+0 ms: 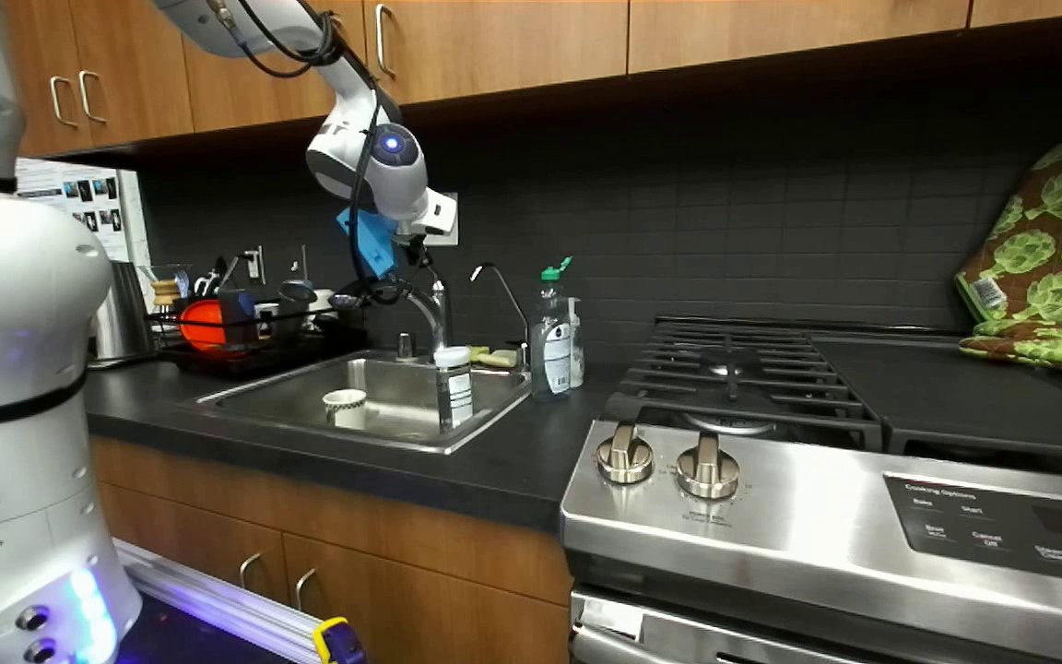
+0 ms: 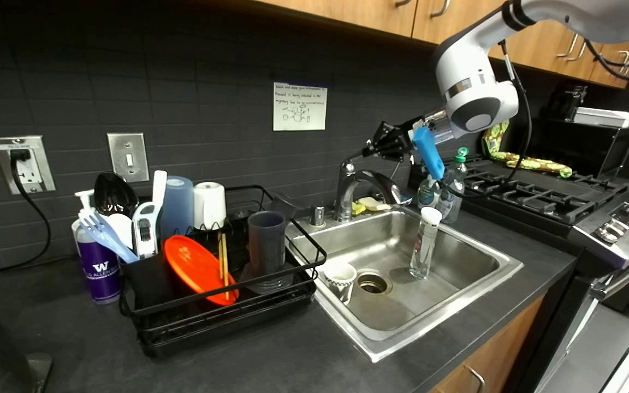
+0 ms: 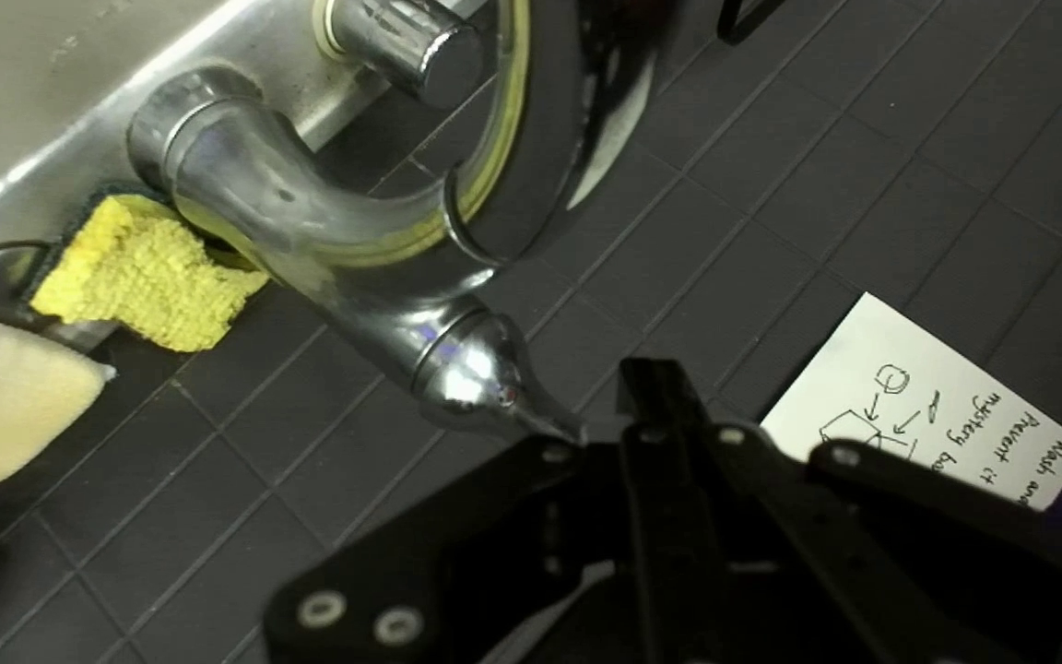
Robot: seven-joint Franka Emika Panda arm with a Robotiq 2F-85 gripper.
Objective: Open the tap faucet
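Observation:
The tap faucet, a shiny metal gooseneck with a thick base, stands at the sink's back edge in both exterior views (image 1: 442, 318) (image 2: 343, 199) and fills the upper left of the wrist view (image 3: 254, 175). Its thin lever (image 3: 545, 415) slants up from the domed top; it also shows in an exterior view (image 2: 354, 156). My black gripper (image 3: 651, 383) is at the lever's free end, above the faucet, in both exterior views (image 1: 416, 251) (image 2: 372, 146). Its fingers look closed together. The lever's end goes behind the gripper parts; I cannot tell whether it lies between the fingers.
A steel sink (image 2: 489, 281) holds a white-capped clear bottle (image 2: 425, 240) and a patterned cup (image 2: 340, 278). A thin spout (image 1: 508, 290) and green-topped soap bottle (image 1: 551, 346) stand to one side. A loaded dish rack (image 2: 227, 284) stands opposite. Wall cabinets (image 1: 503, 51) hang above.

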